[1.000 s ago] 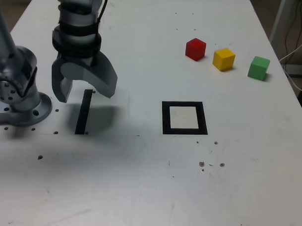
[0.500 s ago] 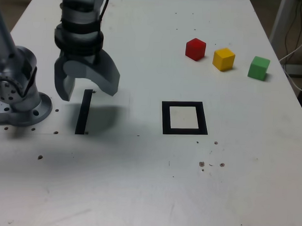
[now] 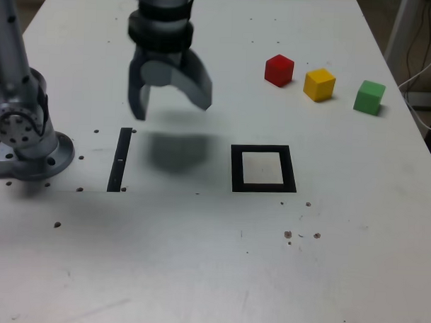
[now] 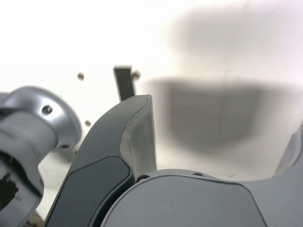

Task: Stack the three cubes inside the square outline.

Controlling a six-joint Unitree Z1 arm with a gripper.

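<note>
Arm base [image 3: 28, 144]: grey, bolted to the counter [image 3: 198, 260] at the exterior view's far left, well to the left of the fingers; also seen in the wrist view [image 4: 33, 127].
Tape strip [image 3: 119, 159]: single straight black strip, below and just left of the fingers in the exterior view; its end shows past one finger in the wrist view [image 4: 124, 82].
Fingers [image 3: 171, 100]: spread wide, nothing between them, pointing down and raised off the counter, with their shadow on the bare surface beneath. Wrist view shows one finger [image 4: 135, 137] in full and only the edge of the other.
Square outline [image 3: 263, 168]: black frame with white centre, empty, lower right of the fingers, near but apart.
Red cube [image 3: 279, 70]: on the counter to the right of the fingers, apart from them, leftmost of the row.
Yellow cube [image 3: 319, 85]: just right of the red cube, not touching it.
Green cube [image 3: 369, 97]: farthest from the fingers, right end of the row, near the counter's right edge.
Cube status: all three lie outside the square outline, unstacked, in a slanting row beyond it.
</note>
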